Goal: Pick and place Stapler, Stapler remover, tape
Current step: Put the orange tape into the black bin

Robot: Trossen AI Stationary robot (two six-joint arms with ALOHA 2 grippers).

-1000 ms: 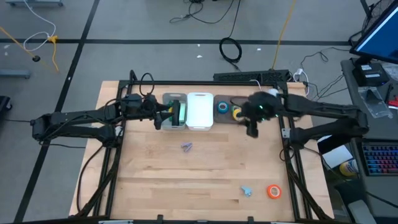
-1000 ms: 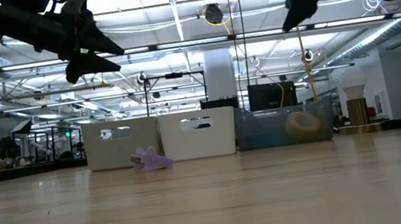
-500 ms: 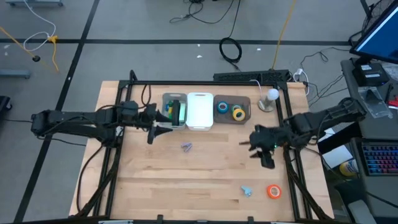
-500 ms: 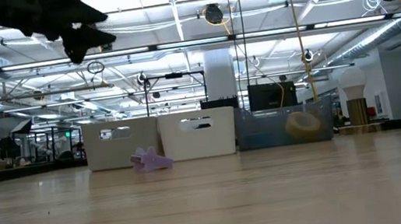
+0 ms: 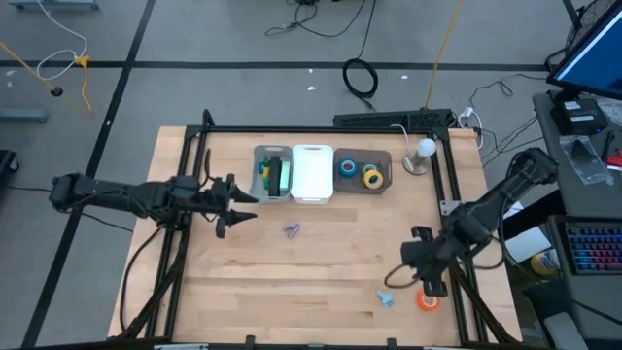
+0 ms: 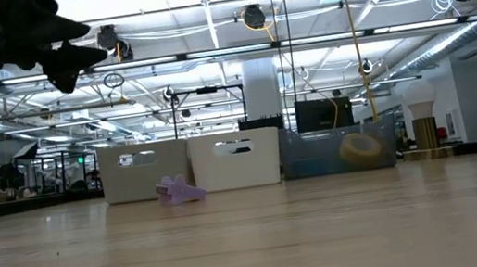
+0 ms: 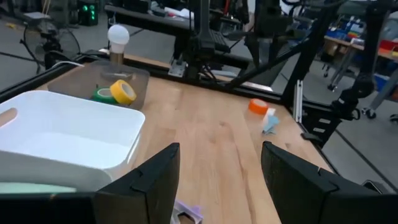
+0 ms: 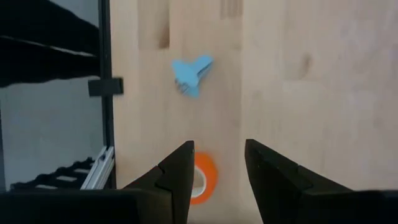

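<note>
I see blue and yellow tape rolls (image 5: pixel 359 172) already binned at the far side. My open right hand (image 5: pixel 429 280) hovers over the orange tape roll (image 5: pixel 428 299); purple (image 5: pixel 292 230) and blue staple removers (image 5: pixel 386 298) remain on the wooden worktop (image 5: pixel 321 267). Left hand (image 5: pixel 225 205) open, empty.

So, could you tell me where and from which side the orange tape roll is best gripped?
From straight above, one finger in the centre hole and one outside the rim: the orange tape roll lies flat on the table, still below the right gripper's open fingers.
</note>
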